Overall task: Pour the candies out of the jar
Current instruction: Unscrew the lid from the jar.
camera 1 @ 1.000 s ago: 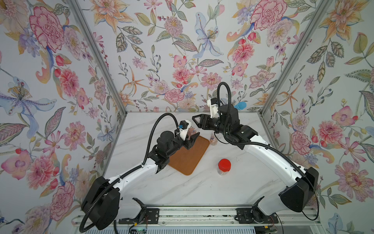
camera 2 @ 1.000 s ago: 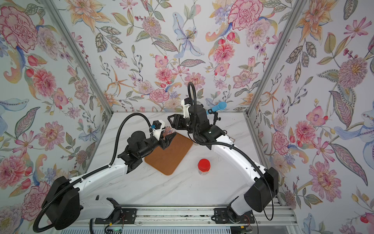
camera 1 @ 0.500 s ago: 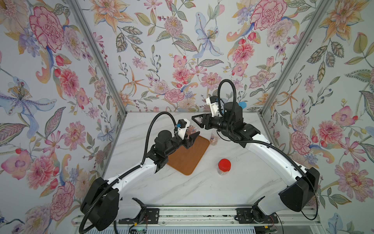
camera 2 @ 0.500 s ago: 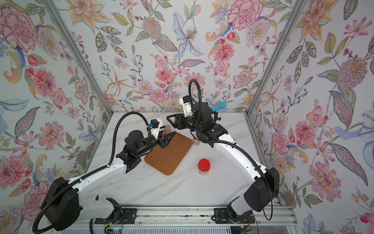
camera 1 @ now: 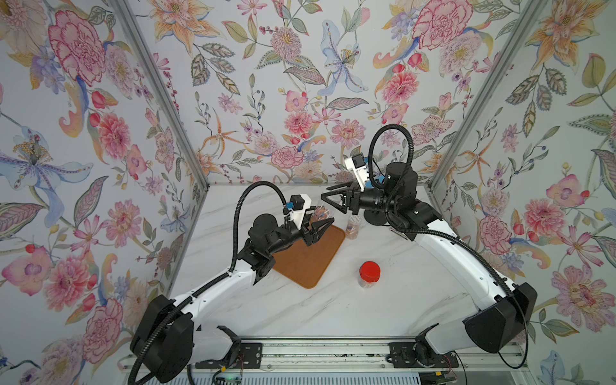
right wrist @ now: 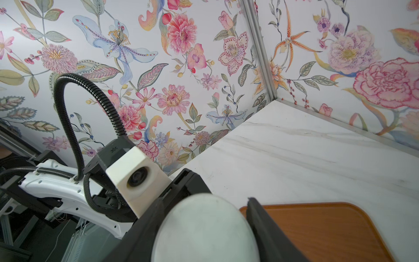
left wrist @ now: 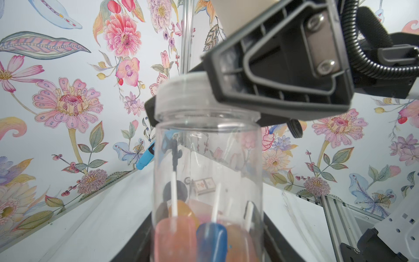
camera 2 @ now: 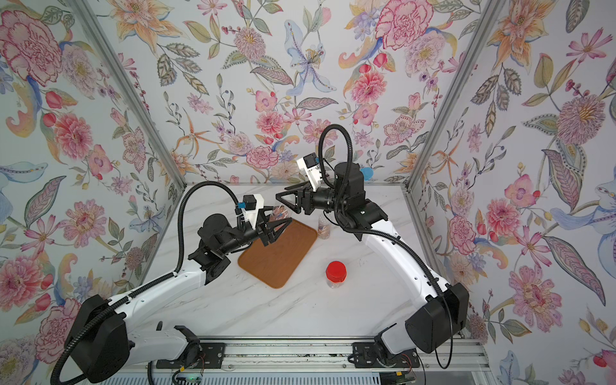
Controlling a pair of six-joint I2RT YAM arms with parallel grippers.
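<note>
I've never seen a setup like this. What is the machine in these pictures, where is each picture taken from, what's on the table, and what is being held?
It is a robot with two arms mounted at the table's near edge, each ending in a two-fingered tool. Both top views look down from overhead; the other two pictures come from a camera on each wrist. On the white table are a brown tray, a red-lidded jar and a small clear jar. The left tool is shut on a tall clear jar of candies, lollipops on white sticks, held up above the table. The right tool straddles its pale lid, which sits on the jar; whether it grips the lid cannot be told.
</note>
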